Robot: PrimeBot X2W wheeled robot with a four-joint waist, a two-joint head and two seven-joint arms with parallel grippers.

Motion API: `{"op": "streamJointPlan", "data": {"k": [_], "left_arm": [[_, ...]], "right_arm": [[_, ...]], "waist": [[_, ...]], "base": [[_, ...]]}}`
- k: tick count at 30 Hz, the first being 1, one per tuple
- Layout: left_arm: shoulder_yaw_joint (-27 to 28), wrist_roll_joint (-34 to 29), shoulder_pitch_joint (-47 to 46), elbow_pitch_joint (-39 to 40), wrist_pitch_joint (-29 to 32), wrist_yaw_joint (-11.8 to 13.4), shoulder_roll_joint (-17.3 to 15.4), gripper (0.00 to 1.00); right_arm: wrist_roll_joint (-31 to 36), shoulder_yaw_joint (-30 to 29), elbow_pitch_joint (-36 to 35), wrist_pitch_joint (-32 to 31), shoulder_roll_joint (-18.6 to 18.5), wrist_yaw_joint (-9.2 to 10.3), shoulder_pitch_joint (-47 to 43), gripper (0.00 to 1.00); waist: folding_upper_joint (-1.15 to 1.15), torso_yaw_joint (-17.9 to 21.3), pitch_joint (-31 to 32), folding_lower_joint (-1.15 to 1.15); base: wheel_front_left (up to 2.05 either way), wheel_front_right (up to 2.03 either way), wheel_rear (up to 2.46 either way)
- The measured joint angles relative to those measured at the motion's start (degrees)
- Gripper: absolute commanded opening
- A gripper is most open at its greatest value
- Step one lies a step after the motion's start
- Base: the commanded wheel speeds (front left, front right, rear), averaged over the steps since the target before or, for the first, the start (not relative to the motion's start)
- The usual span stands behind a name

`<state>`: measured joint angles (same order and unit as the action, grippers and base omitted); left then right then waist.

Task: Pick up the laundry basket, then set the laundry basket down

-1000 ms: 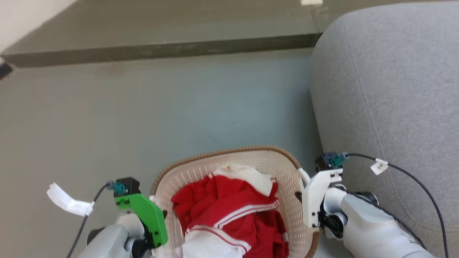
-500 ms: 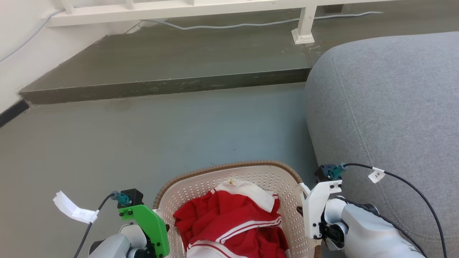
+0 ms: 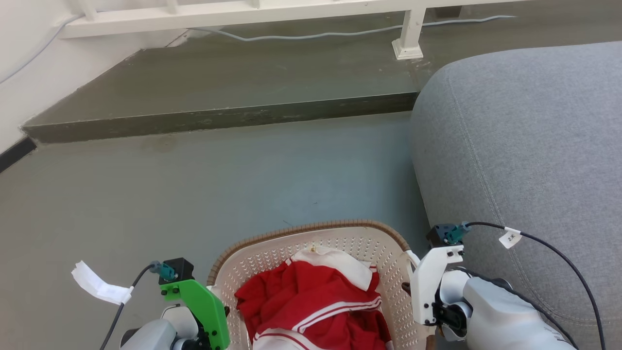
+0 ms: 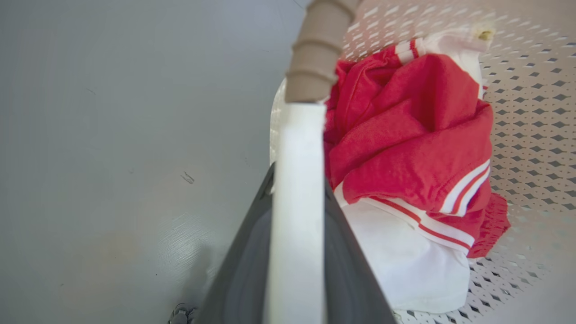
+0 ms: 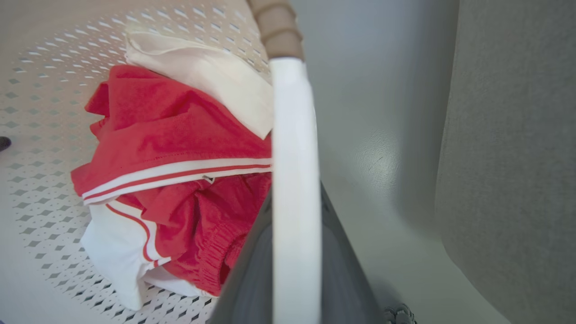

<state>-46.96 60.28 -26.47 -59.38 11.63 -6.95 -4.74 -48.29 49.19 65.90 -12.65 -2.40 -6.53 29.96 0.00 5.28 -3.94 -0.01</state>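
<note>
One laundry basket (image 3: 311,227); two hands, left hand (image 4: 298,180) and right hand (image 5: 294,198), each tight on one handle (image 4: 299,135).

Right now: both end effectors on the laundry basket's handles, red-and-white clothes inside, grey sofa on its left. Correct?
No. The grey sofa is on the right of the laundry basket, per the head view; rest holds.

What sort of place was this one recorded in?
Probably a living room at home: a grey sofa, a laundry basket of red and white clothes, and a raised step behind.
</note>
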Motion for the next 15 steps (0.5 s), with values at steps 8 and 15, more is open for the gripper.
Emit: {"op": "streamJointPlan", "data": {"k": [8, 15], "left_arm": [[-0.8, 0.6, 0.0, 0.2, 0.0, 0.0, -0.3, 0.00], [-1.1, 0.6, -0.3, 0.6, -0.1, 0.0, -0.6, 0.00]], "right_arm": [[-0.2, 0.6, 0.0, 0.0, 0.0, 0.03, 0.0, 0.00], [-0.5, 0.9, -0.1, 0.0, 0.0, 0.07, 0.3, 0.00]], "waist": [[0.00, 0.3, -0.5, 0.00], [0.00, 0.4, -1.1, 0.00]], "base": [[0.00, 0.00, 0.00], [0.00, 0.00, 0.00]]}}
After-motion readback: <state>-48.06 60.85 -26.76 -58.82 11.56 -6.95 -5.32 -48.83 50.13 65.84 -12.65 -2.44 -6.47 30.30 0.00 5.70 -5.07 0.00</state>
